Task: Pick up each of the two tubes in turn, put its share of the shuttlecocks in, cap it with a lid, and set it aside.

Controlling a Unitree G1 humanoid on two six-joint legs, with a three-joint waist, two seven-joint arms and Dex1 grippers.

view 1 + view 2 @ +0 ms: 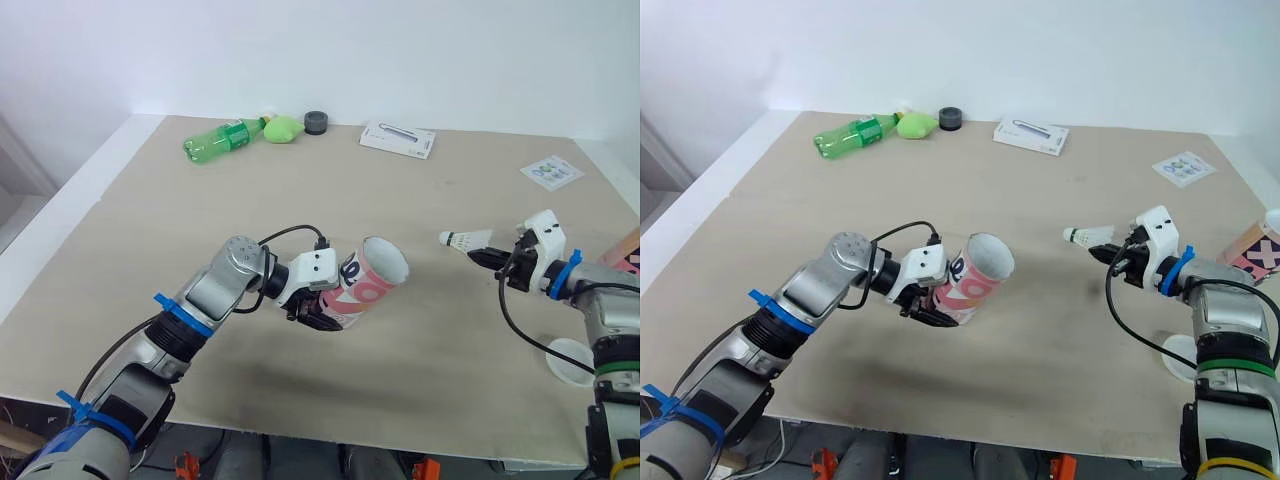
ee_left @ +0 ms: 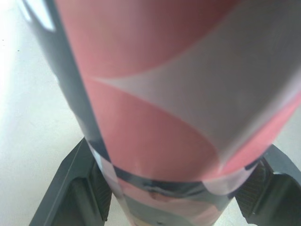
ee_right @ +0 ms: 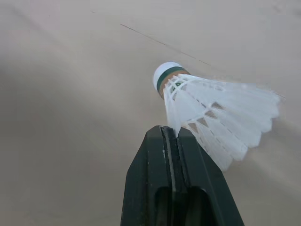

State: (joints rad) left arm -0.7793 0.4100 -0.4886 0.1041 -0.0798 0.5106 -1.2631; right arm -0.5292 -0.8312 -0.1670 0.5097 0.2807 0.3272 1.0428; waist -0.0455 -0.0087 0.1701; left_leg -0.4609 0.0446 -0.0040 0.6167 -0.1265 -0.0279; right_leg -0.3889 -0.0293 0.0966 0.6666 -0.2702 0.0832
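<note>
Left arm comes in from the near left corner, elbow bent, forearm angled across toward the middle of the beige tabletop. The left gripper is clamped on the closed end of the pink, white and dark cardboard tube. In the left wrist view we see one black finger on each side of the tube wall, both touching it.

The tube is lifted off the tabletop, near the middle and toward the front edge. Its long axis is tilted, running from the gripper up and toward the robot's right. The open mouth faces the right arm.

Right arm enters from the right edge, forearm roughly level and pointing toward the robot's left. The right gripper is pinched closed on the edge of the feather skirt of the white shuttlecock, close to where the skirt meets the cork.

The shuttlecock is also in the air, right of centre. Its long axis lies roughly left-right, white cork with the green band toward the tube mouth and skirt back toward the gripper. There is a gap between cork and mouth, no contact.

A second pink-and-white tube stands at the right edge. A clear round lid lies by the right forearm.

Along the far edge sit a green plastic bottle lying on its side, a dark grey round cap and a flat white box.
</note>
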